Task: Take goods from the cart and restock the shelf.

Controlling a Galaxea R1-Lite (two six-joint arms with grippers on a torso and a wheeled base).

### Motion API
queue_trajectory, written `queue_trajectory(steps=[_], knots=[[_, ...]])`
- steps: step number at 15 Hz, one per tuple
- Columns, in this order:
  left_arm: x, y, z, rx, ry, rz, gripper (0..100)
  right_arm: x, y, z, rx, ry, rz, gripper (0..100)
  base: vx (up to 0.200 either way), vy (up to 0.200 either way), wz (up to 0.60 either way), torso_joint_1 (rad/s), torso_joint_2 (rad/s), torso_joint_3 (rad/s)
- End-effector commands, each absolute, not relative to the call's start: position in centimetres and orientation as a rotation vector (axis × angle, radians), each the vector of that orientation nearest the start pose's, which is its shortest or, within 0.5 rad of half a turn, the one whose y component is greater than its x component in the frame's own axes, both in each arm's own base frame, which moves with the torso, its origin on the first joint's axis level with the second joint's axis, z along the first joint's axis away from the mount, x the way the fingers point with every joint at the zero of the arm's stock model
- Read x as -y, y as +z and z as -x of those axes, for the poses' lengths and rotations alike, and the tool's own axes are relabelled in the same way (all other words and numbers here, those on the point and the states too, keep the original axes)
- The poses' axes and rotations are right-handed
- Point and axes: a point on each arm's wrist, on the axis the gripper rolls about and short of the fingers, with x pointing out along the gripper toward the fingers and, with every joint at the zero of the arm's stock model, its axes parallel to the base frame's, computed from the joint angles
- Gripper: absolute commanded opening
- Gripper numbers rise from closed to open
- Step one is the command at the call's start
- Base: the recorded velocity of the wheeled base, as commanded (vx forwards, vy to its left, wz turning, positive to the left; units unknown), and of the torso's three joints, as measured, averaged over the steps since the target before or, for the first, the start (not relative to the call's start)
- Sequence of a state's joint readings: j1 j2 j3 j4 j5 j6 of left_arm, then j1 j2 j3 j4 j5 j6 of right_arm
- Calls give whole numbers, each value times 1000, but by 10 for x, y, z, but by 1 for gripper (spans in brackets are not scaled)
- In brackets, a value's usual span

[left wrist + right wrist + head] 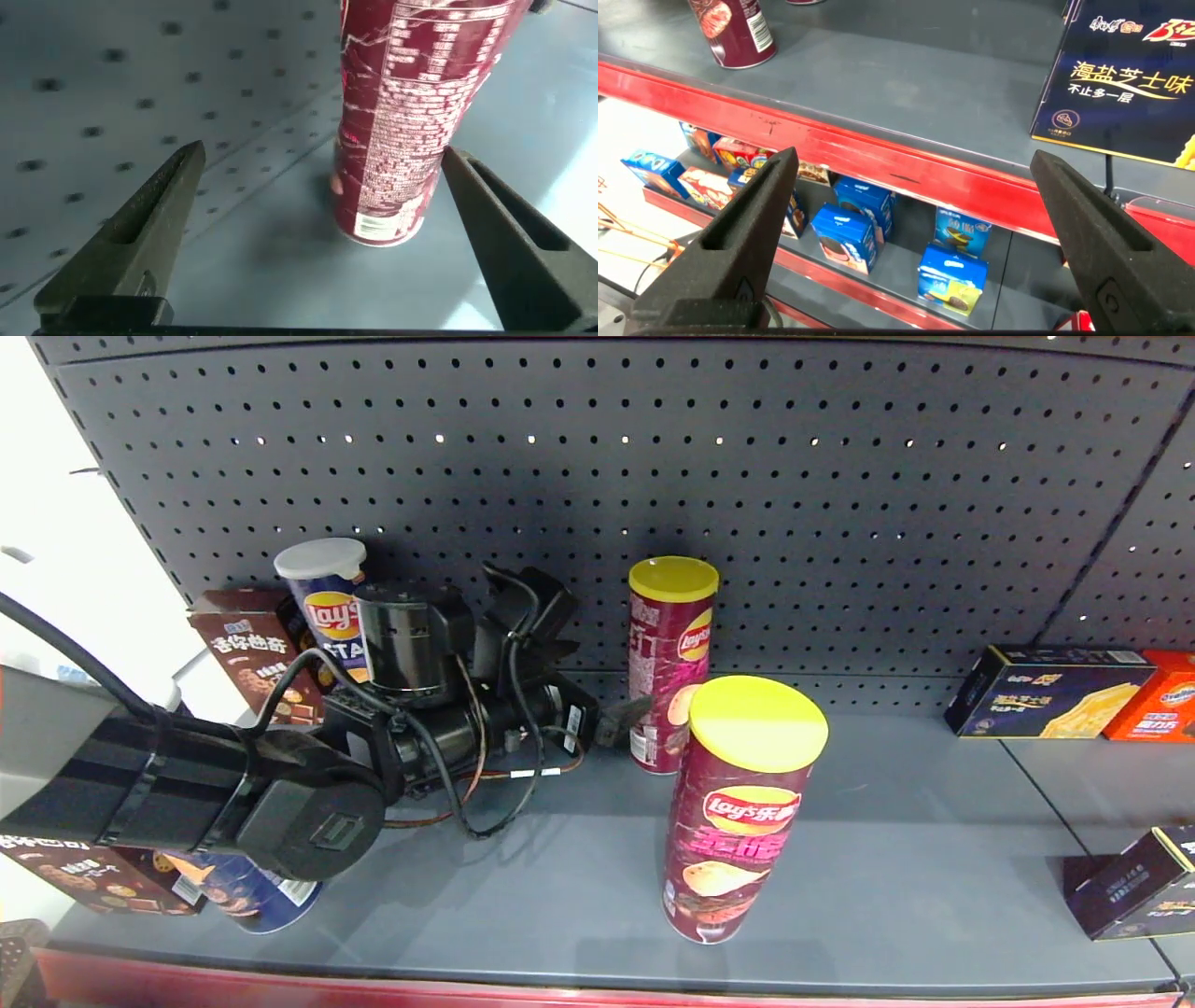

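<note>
Between the wide-spread fingers of the left gripper [322, 252] stood the rear maroon can [411, 112], upright with its long axis vertical and its top cut off by the frame. It sat nearer 1 finger, and whether they touched could not be made out. On the shelf [934, 859] 2 maroon cans with yellow lids stood upright, the front maroon can [738, 812] nearer the shelf's edge than that gripper. Behind the left arm 1 blue can [322, 593] stood upright, half hidden; a second blue can [252, 896] showed only partly under it. The right gripper [915, 233] hung wide open off the shelf's red front edge, above blue boxes [845, 235] on a lower shelf.
</note>
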State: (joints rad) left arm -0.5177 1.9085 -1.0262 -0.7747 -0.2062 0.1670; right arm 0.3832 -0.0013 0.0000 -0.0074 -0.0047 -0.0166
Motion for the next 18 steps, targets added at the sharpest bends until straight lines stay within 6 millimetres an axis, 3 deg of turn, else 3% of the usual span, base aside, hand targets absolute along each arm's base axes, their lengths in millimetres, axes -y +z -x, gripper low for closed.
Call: queue_trajectory(steps=[1,9,18], knots=[[185,188,-319,-39,-729,-175,100,9,76,21,11,379,15,100,0,0,0,0,0,0],[184,194,-311,38,-738,-169,100,9,76,21,11,379,15,100,0,0,0,0,0,0],[189,178,-312,-3,-743,-178,100,9,76,21,11,379,15,100,0,0,0,0,0,0]])
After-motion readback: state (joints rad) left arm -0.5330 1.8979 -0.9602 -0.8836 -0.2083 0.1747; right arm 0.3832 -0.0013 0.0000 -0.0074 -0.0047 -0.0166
